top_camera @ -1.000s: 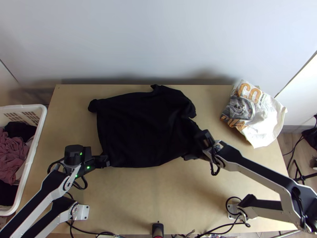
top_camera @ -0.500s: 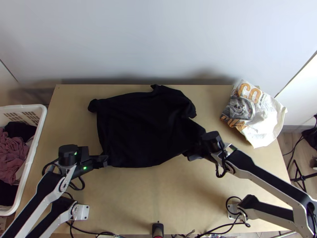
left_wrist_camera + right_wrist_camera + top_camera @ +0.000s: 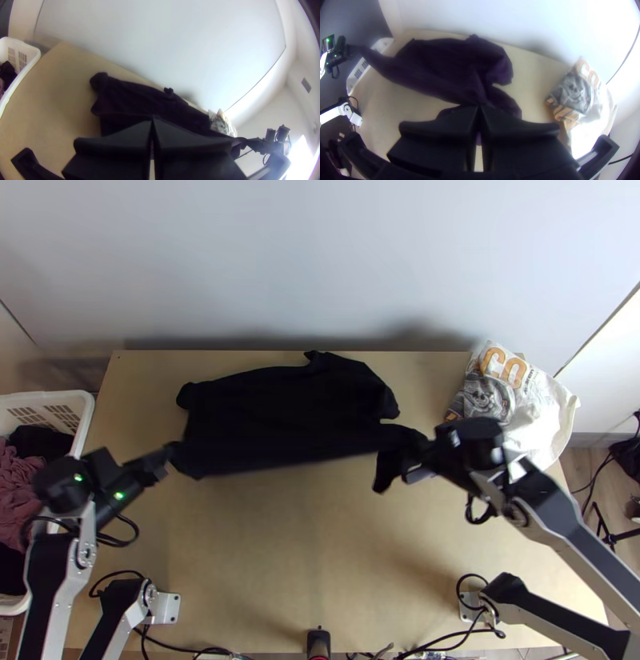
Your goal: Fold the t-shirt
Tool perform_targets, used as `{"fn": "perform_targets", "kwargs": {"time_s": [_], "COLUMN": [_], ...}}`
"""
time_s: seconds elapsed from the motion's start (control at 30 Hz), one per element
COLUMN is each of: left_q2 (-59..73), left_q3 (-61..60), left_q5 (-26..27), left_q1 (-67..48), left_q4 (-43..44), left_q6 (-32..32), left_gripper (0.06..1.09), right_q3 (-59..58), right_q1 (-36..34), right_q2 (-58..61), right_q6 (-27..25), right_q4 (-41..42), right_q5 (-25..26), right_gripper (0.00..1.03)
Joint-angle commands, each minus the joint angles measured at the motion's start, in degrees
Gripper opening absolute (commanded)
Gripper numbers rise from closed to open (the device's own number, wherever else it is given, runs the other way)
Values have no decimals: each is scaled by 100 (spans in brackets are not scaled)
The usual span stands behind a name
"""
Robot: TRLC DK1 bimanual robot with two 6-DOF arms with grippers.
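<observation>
T-shirt (image 3: 280,412): black, stretched between both hands, far part lying on the counter (image 3: 280,564), near edge raised
Left hand (image 3: 166,456): closed on the T-shirt's near left corner, over the counter's left side
Right hand (image 3: 412,470): closed on the near right part, a short flap hanging below its grip
Far edge: uneven, with a small dark bump near its middle; whether any layer is folded under, I cannot tell
White printed cloth (image 3: 552,412): bunched at the counter's far right corner
Basket (image 3: 84,412): white, left of the counter, with pink and dark clothes (image 3: 20,488) inside
</observation>
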Motion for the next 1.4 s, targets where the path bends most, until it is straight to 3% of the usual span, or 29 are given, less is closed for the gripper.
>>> {"fn": "perform_targets", "kwargs": {"time_s": [0.0,0.17,0.4,0.73,1.1,1.37], "left_q2": [187,336,864,1136,398,-156], "left_q3": [1036,1775,3181,5071,5282,4877], "left_q5": [175,175,175,210,694,940], "left_q1": [541,523,497,119,101,119], "left_q4": [-9,-18,105,-115,-669,-985], "left_q6": [-501,-843,-1740,-2584,-2786,-2786], "left_gripper": [9,9,9,9,9,9], "right_q3": [1282,2161,3198,4578,6178,6309], "right_q1": [-218,-438,-675,-271,-262,-209], "right_q2": [-181,13,250,285,100,-75], "right_q6": [-205,-21,515,999,1052,1052], "right_q4": [-401,-374,285,320,-656,-1165], "right_q5": [-200,-253,-253,-473,-701,-886], "right_gripper": [3,3,3,3,3,3]}}
